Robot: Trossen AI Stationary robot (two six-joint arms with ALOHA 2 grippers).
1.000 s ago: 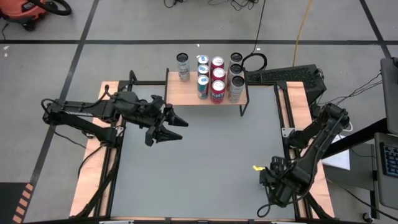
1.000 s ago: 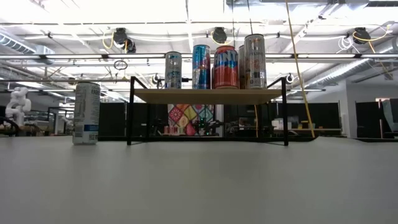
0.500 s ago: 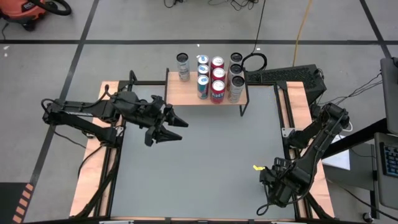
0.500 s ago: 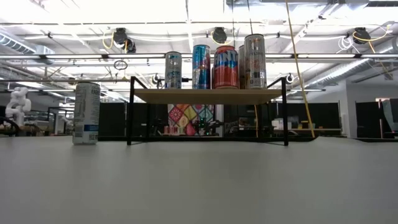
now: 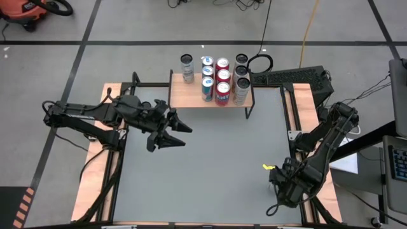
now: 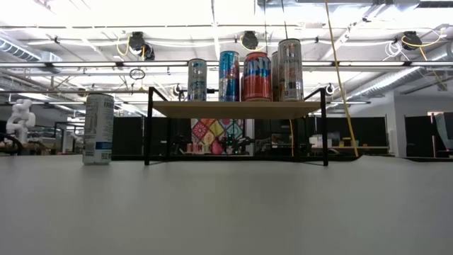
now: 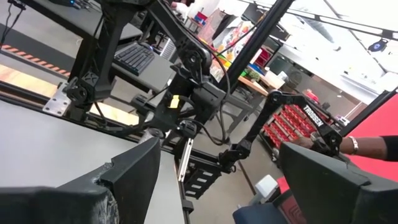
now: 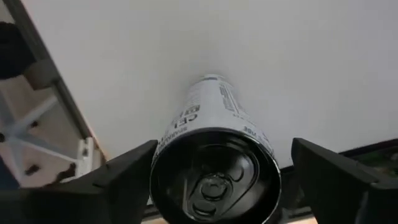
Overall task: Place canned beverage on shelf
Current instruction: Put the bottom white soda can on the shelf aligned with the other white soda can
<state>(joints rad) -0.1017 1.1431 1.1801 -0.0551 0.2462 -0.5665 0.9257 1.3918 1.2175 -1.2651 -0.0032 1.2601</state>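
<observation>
Near right, my right gripper (image 8: 224, 148) straddles a can (image 8: 214, 171), fingers spread; my left gripper (image 5: 173, 131) hovers at left, likewise spread. Next: clamp, then lift to the far shelf (image 5: 189, 96).

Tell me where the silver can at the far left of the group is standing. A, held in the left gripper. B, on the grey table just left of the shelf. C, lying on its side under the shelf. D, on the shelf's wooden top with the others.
B: in the low view the silver can stands upright on the table outside the shelf's black leg, while the other cans sit on its wooden top.
</observation>
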